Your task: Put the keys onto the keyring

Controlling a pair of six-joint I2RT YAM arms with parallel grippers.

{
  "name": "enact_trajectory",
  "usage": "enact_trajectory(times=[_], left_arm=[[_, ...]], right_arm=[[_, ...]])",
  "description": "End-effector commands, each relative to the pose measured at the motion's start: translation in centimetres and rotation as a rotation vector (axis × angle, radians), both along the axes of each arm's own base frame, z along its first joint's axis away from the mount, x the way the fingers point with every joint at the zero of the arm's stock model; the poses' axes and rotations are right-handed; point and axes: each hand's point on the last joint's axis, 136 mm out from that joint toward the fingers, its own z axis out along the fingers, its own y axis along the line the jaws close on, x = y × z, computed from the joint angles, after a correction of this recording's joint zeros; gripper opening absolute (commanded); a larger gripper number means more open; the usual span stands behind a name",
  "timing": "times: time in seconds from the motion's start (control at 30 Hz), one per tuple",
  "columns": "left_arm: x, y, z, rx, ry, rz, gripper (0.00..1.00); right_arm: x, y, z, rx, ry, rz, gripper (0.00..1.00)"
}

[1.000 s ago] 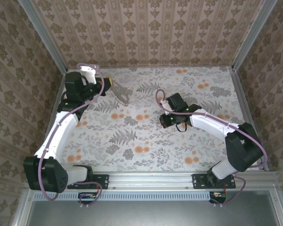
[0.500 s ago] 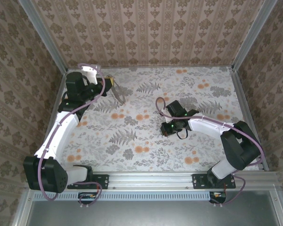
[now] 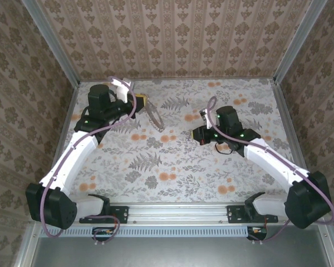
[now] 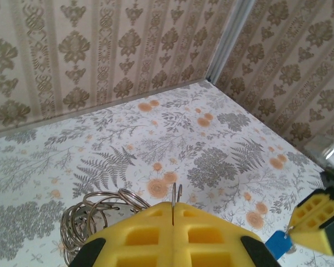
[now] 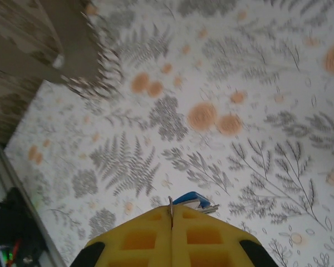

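Observation:
My left gripper (image 3: 141, 100) is shut on the keyring's thin metal ring (image 4: 177, 194), which stands up between the yellow fingertips. The beige chain strap (image 3: 154, 118) hangs below it, and its coils (image 4: 94, 217) show beside the left finger. My right gripper (image 3: 199, 133) is shut on the key: a sliver of metal is pinched between its fingers (image 5: 171, 210), and the blue head (image 5: 192, 199) sticks out at the tip. In the left wrist view the right gripper's fingers (image 4: 317, 214) enter at the lower right with the blue key (image 4: 278, 243) hanging from them. Both grippers are above the table, a short gap apart.
The floral tabletop (image 3: 172, 161) is walled on three sides by patterned panels with metal corner posts (image 3: 292, 44). Purple cables loop over both arms (image 3: 128, 105). The arm bases stand on the near rail (image 3: 178, 210).
The left gripper has moved right with the keyring, and the chain now hangs more toward the centre. The right arm has swung up and back, carrying the key higher toward the left gripper.

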Motion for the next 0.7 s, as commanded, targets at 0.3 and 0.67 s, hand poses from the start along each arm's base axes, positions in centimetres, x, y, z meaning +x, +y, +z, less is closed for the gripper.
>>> enact_trajectory(times=[0.3,0.67], left_arm=[[-0.2,-5.4,1.6,0.055,-0.143,-0.194,0.0],[-1.6,-7.4,1.5,0.048,-0.162,-0.265,0.0]], right_arm=[[-2.6,-0.9,11.2,0.288,-0.276,0.14,0.0],[-3.5,-1.9,11.0,0.286,-0.243,0.143,0.0]])
